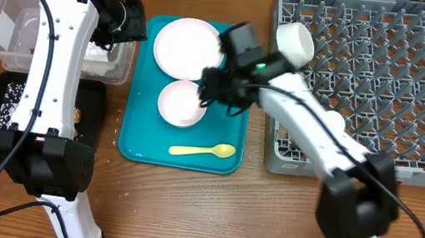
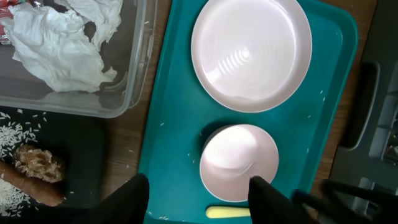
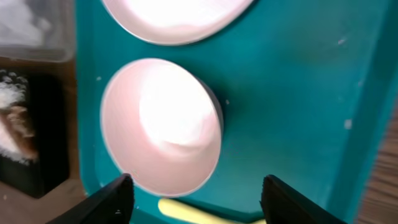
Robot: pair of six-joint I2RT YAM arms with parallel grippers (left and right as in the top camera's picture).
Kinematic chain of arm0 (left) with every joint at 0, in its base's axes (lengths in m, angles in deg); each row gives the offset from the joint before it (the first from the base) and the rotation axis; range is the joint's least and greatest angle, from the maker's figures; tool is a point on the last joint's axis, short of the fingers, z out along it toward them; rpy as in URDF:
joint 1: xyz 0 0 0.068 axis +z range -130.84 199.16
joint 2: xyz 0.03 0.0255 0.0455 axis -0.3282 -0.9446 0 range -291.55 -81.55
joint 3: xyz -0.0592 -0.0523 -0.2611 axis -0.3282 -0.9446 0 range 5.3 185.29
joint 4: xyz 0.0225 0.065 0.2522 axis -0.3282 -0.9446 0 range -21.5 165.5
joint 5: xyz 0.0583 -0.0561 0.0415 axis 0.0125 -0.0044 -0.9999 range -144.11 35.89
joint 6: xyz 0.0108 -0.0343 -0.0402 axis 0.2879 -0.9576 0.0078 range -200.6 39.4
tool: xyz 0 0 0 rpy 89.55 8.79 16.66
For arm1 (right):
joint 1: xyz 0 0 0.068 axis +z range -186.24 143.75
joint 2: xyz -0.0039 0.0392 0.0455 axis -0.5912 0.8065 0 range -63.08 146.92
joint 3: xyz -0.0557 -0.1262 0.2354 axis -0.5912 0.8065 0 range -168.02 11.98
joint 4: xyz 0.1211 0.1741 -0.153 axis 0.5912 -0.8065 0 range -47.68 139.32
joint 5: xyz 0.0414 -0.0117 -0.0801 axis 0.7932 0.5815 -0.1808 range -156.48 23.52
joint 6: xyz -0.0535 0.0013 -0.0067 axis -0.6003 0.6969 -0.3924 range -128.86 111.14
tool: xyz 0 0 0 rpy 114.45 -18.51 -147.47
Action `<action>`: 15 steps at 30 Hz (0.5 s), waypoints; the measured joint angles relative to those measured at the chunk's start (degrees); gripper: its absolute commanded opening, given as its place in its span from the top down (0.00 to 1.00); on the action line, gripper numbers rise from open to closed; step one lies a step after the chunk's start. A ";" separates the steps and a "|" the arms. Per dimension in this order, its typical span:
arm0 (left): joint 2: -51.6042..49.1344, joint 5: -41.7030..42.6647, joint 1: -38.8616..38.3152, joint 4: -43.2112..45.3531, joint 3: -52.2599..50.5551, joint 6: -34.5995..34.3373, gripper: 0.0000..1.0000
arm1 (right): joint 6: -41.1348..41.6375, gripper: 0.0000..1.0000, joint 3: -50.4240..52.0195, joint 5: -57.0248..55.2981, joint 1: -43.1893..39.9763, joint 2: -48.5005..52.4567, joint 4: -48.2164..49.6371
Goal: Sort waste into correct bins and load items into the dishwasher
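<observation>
Dish-loading step: right end effector [image 3: 199, 198], jaws spread and empty, is hovering over the glossy round pink bowl [image 3: 161, 124]. The bowl is sitting upright on the teal plastic serving tray [image 3: 298, 93], between the pale pink round plate [image 2: 250, 53] and the pale yellow spoon [image 1: 204, 150]. Next move is likely calling for a descent straddling the rim, then a pinch. Left end effector [image 2: 199, 194], also spread, is holding nothing.

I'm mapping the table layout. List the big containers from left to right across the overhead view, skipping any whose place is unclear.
clear tub → teal tray → dish rack
</observation>
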 measured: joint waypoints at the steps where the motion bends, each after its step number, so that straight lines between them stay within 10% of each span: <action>1: 0.00 0.07 0.00 0.00 0.00 0.00 0.46 | 0.96 0.38 0.02 -0.35 0.59 1.53 0.35; 15: 0.00 0.42 0.00 -0.13 0.00 0.00 0.42 | 5.75 0.66 0.04 -3.04 0.68 9.14 1.97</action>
